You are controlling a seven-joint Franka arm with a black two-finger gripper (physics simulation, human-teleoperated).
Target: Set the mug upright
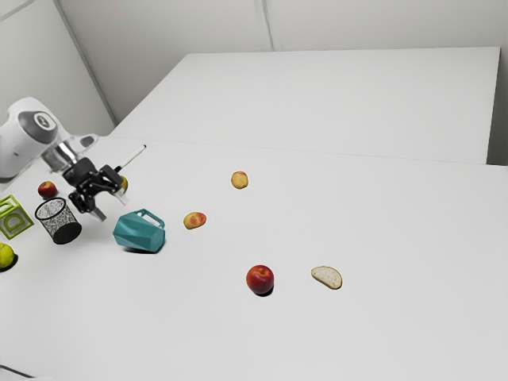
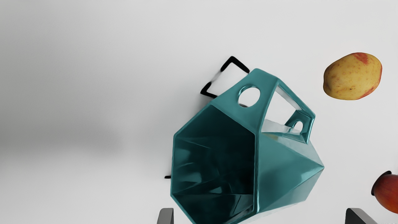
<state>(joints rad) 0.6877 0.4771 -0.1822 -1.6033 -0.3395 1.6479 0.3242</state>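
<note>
The gripper (image 1: 112,208) hangs over the table at the exterior view's left, between the black mesh cup and the teal mug (image 1: 140,232). The mug lies on its side, its handle raised toward the far side. In the wrist view the faceted mug (image 2: 289,168) shows its dark open mouth facing the hand and its handle at one side. The gripper (image 2: 259,216) has its two fingertips wide apart, with the mug ahead of them and nothing gripped.
Near the mug lies a yellow-red potato (image 1: 194,221), with another (image 1: 240,180) beyond. A mesh cup (image 1: 60,221), green block (image 1: 13,218) and yellow ball (image 1: 5,255) stand left. A red fruit (image 1: 259,279) and bread slice (image 1: 327,277) lie nearer the exterior view's front.
</note>
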